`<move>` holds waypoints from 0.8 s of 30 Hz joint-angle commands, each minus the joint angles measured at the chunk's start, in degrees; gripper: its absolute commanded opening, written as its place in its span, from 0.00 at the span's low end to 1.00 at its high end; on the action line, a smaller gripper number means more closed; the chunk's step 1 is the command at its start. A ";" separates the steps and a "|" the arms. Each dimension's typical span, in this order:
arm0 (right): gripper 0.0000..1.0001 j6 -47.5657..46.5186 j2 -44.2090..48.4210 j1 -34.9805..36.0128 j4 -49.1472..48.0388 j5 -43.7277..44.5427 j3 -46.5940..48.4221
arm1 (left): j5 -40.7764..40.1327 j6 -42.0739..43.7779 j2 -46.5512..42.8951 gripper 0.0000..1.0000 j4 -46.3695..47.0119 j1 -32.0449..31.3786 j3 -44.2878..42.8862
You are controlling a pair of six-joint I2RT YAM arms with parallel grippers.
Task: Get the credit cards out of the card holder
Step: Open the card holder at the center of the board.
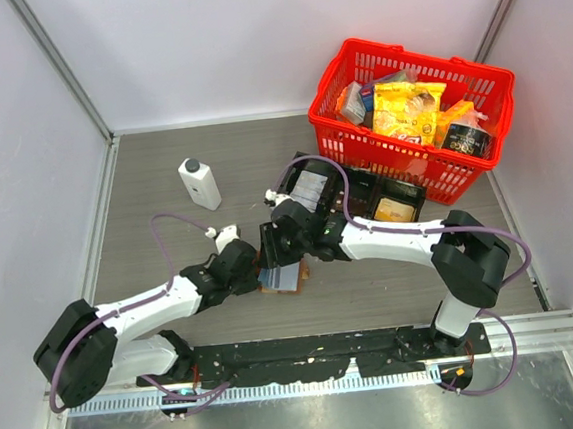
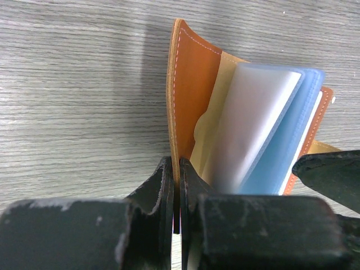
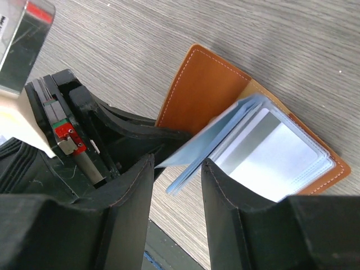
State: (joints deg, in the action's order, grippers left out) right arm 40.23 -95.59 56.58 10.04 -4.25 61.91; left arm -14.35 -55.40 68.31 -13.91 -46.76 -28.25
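Note:
The brown card holder [image 1: 284, 276] lies open on the table between both grippers. My left gripper [image 2: 179, 179] is shut on the edge of its brown cover [image 2: 191, 84], which stands up. Pale blue pocket leaves [image 2: 281, 140] fan out beside it, with a whitish card [image 2: 253, 124] in one sleeve. My right gripper [image 3: 177, 163] is open, and the edges of the blue leaves [image 3: 188, 174] lie between its fingers without being pinched. A whitish card [image 3: 270, 149] shows inside a clear pocket. The brown cover [image 3: 202, 90] shows beyond, with the left gripper [image 3: 129, 132] clamped on it.
A red basket [image 1: 413, 113] of snack packs stands at the back right. A black tray [image 1: 359, 183] with a gold packet [image 1: 397, 210] lies in front of it, partly under the right arm. A white bottle [image 1: 199, 183] stands at the back left.

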 commanded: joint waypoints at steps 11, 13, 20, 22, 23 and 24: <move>0.44 0.02 2.25 -0.06 1.01 6.41 -3.11 | -0.06 -3.22 -2.75 0.01 -1.12 0.01 0.92; 0.45 0.20 2.78 -0.06 5.48 10.72 -2.24 | -0.06 -3.58 -3.10 0.01 -1.29 0.00 1.18; 0.46 -1.20 7.08 0.02 10.27 14.46 -0.74 | -0.07 -4.98 -3.89 0.01 -1.38 -0.08 2.23; 0.46 -1.38 8.13 0.02 8.25 13.22 -1.26 | -0.06 -5.16 -3.98 0.01 -1.29 0.00 2.41; 0.47 -1.29 8.23 0.02 7.89 13.04 -1.35 | -0.06 -5.25 -3.89 0.01 -1.29 0.01 2.50; 0.47 -1.29 7.71 0.02 7.54 12.78 -1.27 | -0.06 -5.42 -3.89 0.01 -1.29 0.01 2.59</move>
State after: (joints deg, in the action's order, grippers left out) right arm 39.55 -91.02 56.51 20.12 7.40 59.16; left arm -14.33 -59.83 65.21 -14.39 -46.76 -26.52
